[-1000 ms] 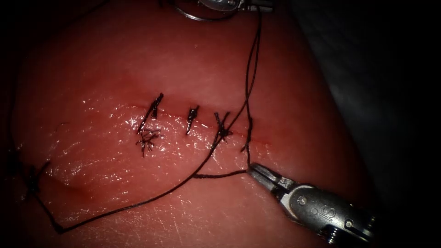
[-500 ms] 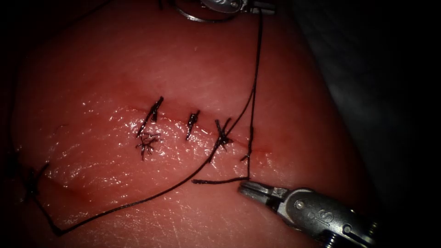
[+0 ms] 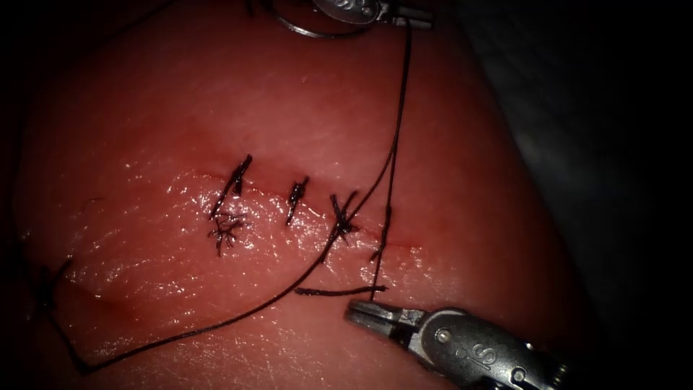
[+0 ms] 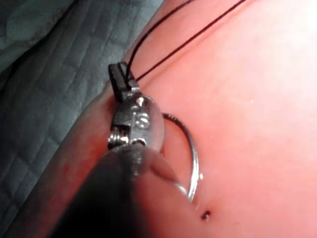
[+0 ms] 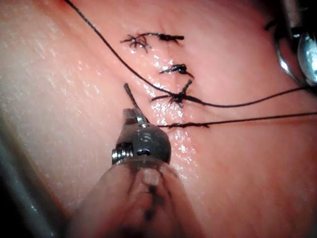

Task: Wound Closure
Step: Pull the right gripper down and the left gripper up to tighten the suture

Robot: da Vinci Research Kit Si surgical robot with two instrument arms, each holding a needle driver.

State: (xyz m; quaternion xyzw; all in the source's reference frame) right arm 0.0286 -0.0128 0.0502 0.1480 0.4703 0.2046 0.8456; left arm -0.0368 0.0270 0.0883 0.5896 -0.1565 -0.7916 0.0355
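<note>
Three tied stitches [image 3: 296, 195] sit along the cut [image 3: 404, 237], with a fourth pass of thread [image 3: 393, 144] at the cut's right end.

Right tool [image 3: 368, 312]: jaws closed flat together, low on the tissue [image 3: 289, 94] just below the right end of the cut. By my reading they pinch the lower end of the strand from the left tool, but the grip itself is hard to see.

Left tool [image 3: 415, 16]: at the upper edge of the endoscope view, jaws clamped on the thread. From there the strand runs straight and taut down to the right tool's jaws.

Needle [image 3: 299, 29]: lies on the tissue beside the left tool, above the cut and well away from it. Neither tool holds it, and it does not look to be in the tissue.

A long slack loop runs from the third stitch down to the left and around the tissue's left edge.

Judgement: with both tools on one taut strand, this looks like thread work at the fourth pass.
- Keep the pull in line with the strand, so the thread does not saw at the cut's edges.
- Keep tension gentle and even, because the pork surface is wet and soft.
- Mind the strand's lower end, since it could slip free.
- Keep the slack loop clear of the free needle.
</note>
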